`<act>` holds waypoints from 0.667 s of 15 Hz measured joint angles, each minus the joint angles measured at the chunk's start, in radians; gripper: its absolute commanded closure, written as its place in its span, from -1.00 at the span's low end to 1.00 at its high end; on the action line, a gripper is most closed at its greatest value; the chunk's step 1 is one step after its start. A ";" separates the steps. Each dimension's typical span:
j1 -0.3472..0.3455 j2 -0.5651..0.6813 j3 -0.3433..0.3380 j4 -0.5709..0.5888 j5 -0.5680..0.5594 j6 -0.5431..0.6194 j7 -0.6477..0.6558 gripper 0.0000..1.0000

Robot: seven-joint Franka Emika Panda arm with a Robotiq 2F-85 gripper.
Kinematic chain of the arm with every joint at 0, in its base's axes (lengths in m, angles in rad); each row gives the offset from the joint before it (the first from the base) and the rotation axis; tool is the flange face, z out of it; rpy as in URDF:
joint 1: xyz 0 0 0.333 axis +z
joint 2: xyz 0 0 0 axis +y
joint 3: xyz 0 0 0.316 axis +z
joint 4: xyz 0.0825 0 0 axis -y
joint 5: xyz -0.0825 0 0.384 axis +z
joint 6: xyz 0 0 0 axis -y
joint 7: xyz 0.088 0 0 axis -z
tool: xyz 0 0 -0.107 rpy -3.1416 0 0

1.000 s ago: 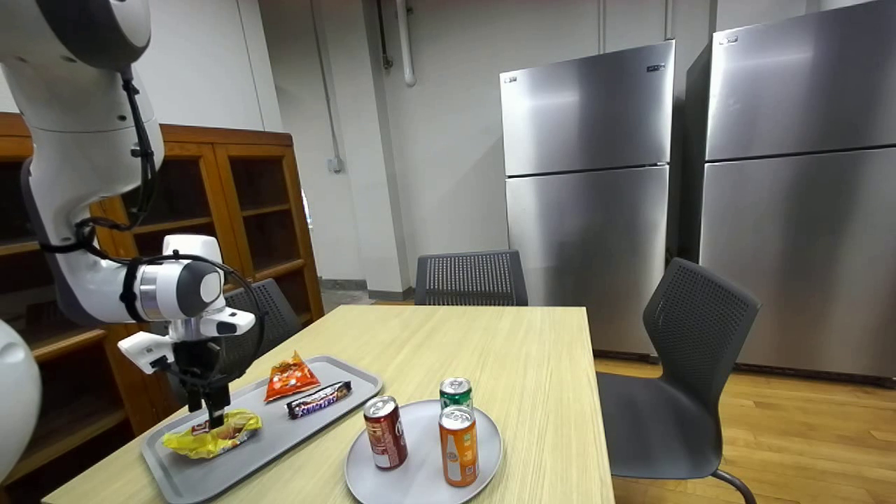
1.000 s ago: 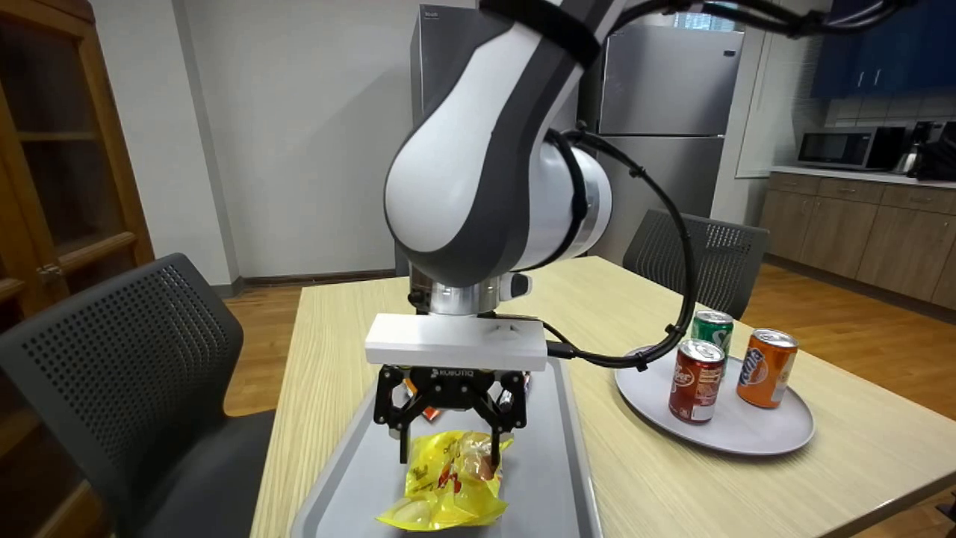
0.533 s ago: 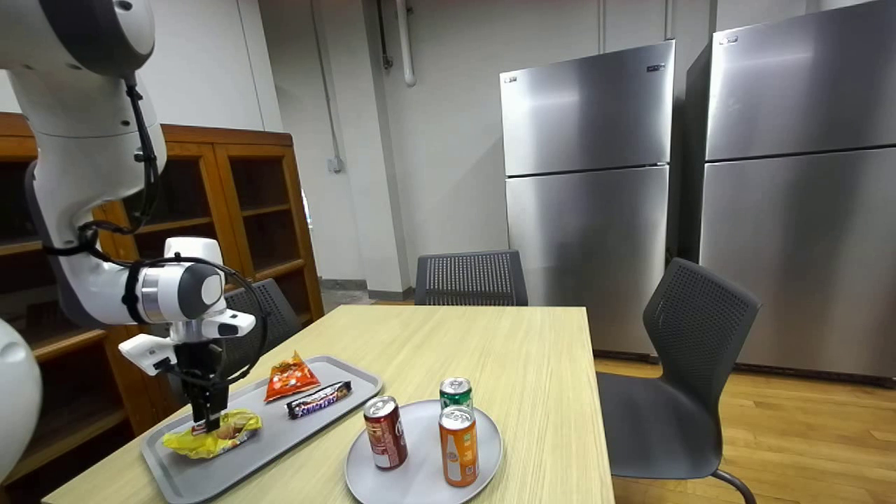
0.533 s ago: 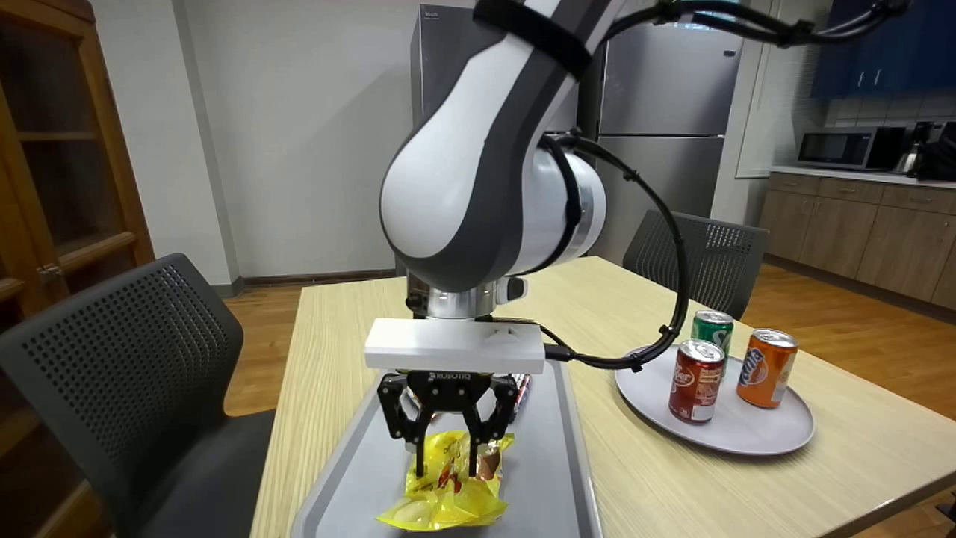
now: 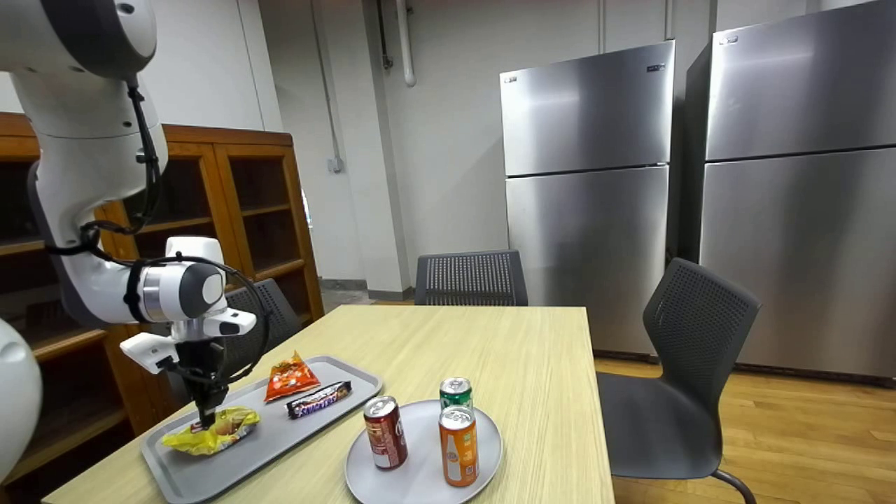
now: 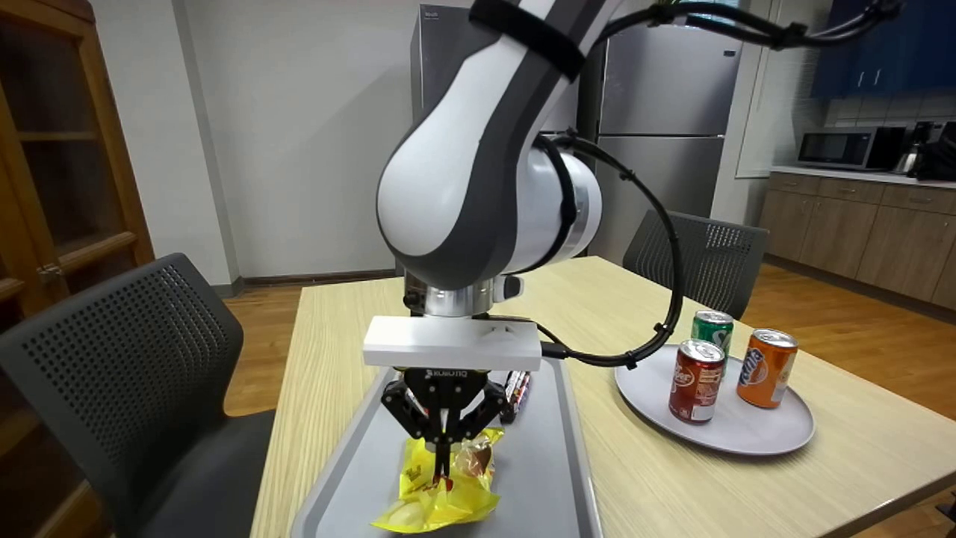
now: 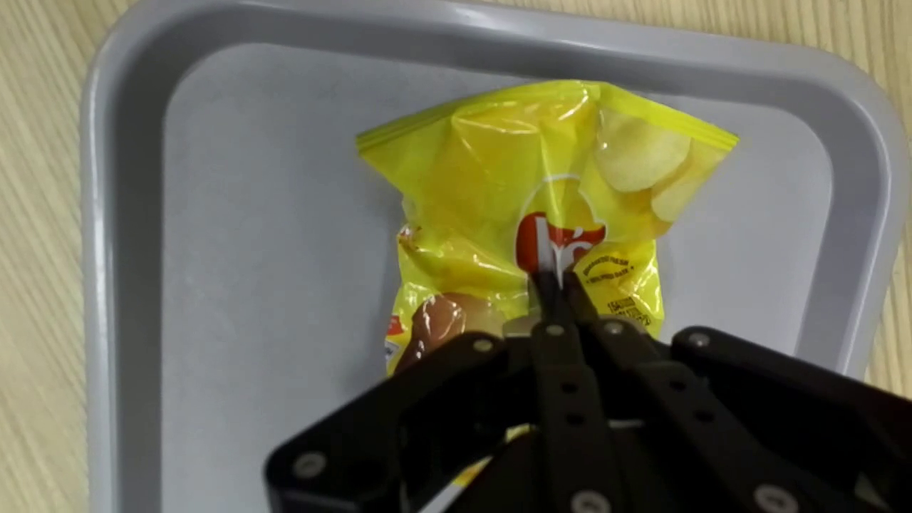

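My gripper [image 7: 560, 283] points down with its jaws together, and a fold of a yellow chip bag [image 7: 491, 178] is pinched between its fingertips. In both exterior views the gripper [image 6: 442, 475] stands over the middle of the bag [image 6: 441, 514], which rests on a grey tray [image 5: 301, 434]. Farther along that tray lie a Snickers bar [image 5: 319, 400] and a small orange-red snack bag [image 5: 290, 378], both apart from the gripper. The snack bag is mostly hidden behind the gripper in an exterior view where the Snickers bar [image 6: 516, 392] partly shows. The yellow bag's lower part is covered by the fingers in the wrist view.
Beside the tray, a round grey plate [image 5: 421, 428] carries a dark red can [image 5: 385, 432], a green can [image 5: 456, 393] and an orange can [image 5: 458, 448]. Dark chairs [image 6: 127, 351] surround the wooden table [image 5: 490, 350]. A wooden cabinet [image 5: 259, 133] stands behind the arm.
The gripper has come down a little and its fingers have moved from wide apart to together on the yellow bag. The bag has shifted slightly and creased at the fingertips.
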 measured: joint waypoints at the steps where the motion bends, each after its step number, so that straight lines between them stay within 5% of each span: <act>1: 0.000 0.000 -0.001 0.001 0.000 0.000 -0.001 1.00; 10: 0.000 -0.031 -0.008 0.012 0.004 -0.003 -0.020 1.00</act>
